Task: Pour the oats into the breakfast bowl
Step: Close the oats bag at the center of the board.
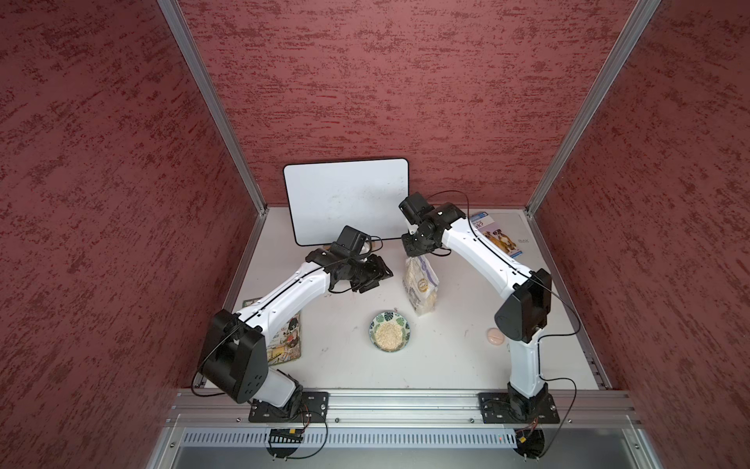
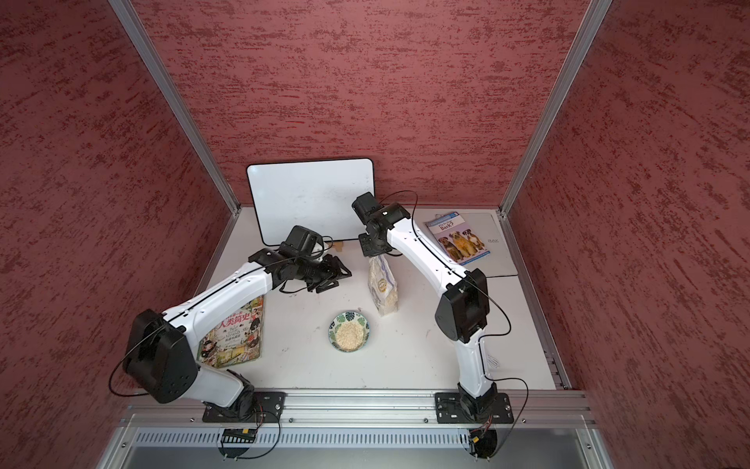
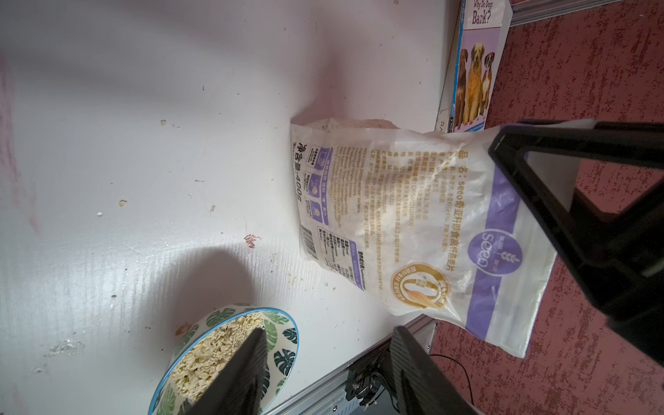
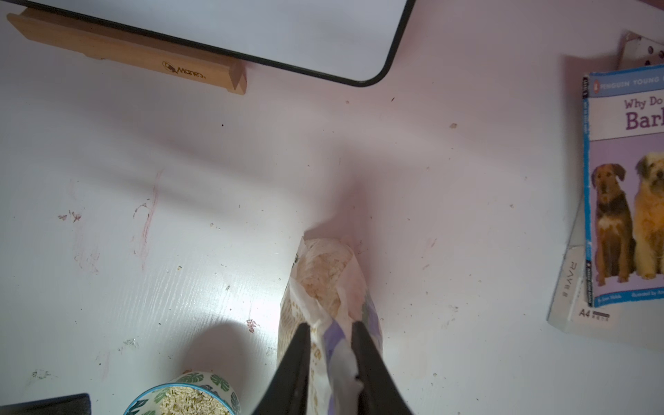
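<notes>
Right end effector (image 4: 330,325) straddling oats (image 4: 323,276) top, wrist pointing down

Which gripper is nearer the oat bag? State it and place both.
Right. The right gripper sits at the top of the oat bag, jaws straddling its top edge. The left gripper hovers open beside the bag, apart from it.

Mottled red walls (image 1: 406,101) (aluminium-framed) enclose white table (image 1: 332,357).
</notes>
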### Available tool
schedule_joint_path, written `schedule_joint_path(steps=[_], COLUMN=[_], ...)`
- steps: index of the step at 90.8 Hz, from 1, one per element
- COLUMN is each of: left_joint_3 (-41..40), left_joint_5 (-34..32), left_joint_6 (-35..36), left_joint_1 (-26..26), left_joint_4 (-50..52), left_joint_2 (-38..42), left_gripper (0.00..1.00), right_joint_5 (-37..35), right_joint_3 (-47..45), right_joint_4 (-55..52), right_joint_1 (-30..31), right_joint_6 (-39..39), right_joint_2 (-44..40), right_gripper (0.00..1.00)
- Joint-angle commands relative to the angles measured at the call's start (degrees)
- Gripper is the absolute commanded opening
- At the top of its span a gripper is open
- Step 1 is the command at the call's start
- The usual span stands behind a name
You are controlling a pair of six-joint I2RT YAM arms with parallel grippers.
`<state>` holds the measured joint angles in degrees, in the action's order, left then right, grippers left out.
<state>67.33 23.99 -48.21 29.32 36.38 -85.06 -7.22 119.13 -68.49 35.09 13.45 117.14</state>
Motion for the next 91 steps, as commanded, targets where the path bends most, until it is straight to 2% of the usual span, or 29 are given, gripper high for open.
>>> schedule_joint_path(steps=[1, 6, 14, 38, 45, 49, 65, 79, 91], left_joint_3=[0.17, 0.26, 0.33, 0.35, 0.35, 0.35, 0.26, -0.07, -0.18], left_joint_5=[-0.08, 0.00, 0.09, -0.18, -0.17, -0.09, 0.01, 0.09, 0.35], left_joint_6=[-0.09, -0.13, -0.22, -0.38, -0.40, -0.35, -0.06, -0.13, -0.13], left_joint_1=[0.39, 0.48, 0.55, 0.74, 0.82, 0.83, 0.91, 0.91, 0.84], left_joint_4=[-0.17, -0.24, -0.41, -0.52, -0.52, -0.50, -0.52, -0.86, -1.05], left_joint_2=[0.78, 0.77, 0.60, 0.70, 0.74, 0.74, 0.56, 0.56, 0.46], left_gripper=[0.58, 0.58, 0.58, 0.58, 0.58, 0.58, 0.58, 0.58, 0.58], right_joint_5=[-1.17, -1.36, -1.46, -0.84, -0.99, -0.99, 1.22, 2.67, 3.43], right_joint_3=[1.80, 1.74, 1.74, 2.00, 1.95, 1.47, -4.83, -11.77, -15.58], right_joint_4=[0.35, 0.37, 0.42, 0.44, -0.47, -0.98, -0.19, 1.13, 2.19], right_joint_1=[-0.76, -0.90, -1.00, -0.99, -0.99, -0.99, -0.99, -1.01, -0.99], right_joint_6=[0.15, 0.37, 0.61, 0.61, 0.80, 1.02, 2.92, 4.71, 5.18], right_joint_2=[1.49, 1.53, 1.56, 0.60, -0.27, -1.08, -7.28, -11.96, -13.25], right_gripper=[0.17, 0.13, 0.00, 0.00, 0.26, 0.33, 0.34, 0.26, 0.25])
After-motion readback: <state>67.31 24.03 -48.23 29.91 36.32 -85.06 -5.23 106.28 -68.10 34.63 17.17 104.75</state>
